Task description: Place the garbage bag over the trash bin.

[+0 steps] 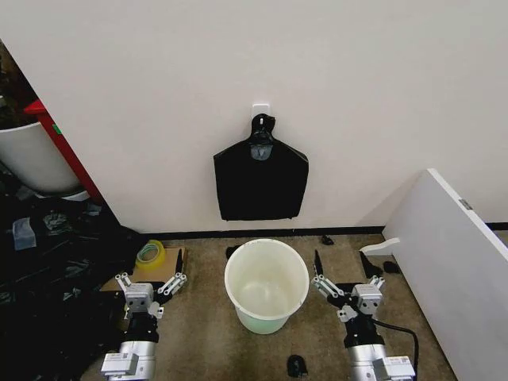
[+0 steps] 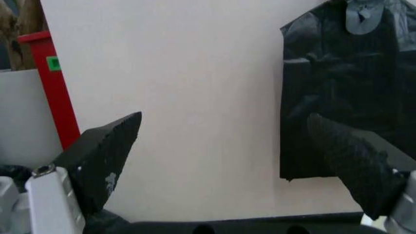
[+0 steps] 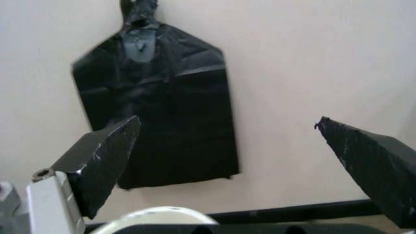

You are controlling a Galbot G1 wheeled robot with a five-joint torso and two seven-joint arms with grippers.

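A round cream-white plastic trash bin (image 1: 267, 286) with a rolled rim and a pale green tint near its base stands upright on a brownish carpeted floor (image 1: 202, 333), close to a plain off-white wall (image 1: 238, 71). The bin's mouth is bare, with no liner in it.

On the wall directly above and behind the bin hangs a flat black plastic garbage bag (image 1: 261, 181), glossy and creased, folded into a fan or bottle-like shape with a narrow knotted top caught on a small white hook (image 1: 262, 107). Its lower edge ends above the black skirting strip (image 1: 262, 232), well apart from the bin's rim.

The left pincer (image 1: 178, 268) is low at the left of the bin, near it but not touching, pointing toward the wall. Its two black pointed fingers (image 2: 107, 161) are spread wide, with nothing between them. The right pincer (image 1: 341, 270) is placed the same way at the right of the bin, its black fingers (image 3: 101, 156) also spread wide and holding nothing. In the right wrist view the hanging bag is framed between the fingers, and a sliver of the bin's rim appears near the picture's edge.

A roll of yellowish-green tape (image 1: 149, 253) lies on a piece of brown cardboard (image 1: 155, 274) just beside the left pincer. A slanted white panel (image 1: 456, 262) stands at the right. At the far left are a large white curved tub (image 1: 32, 155) with red edging, and dark clutter on the floor.
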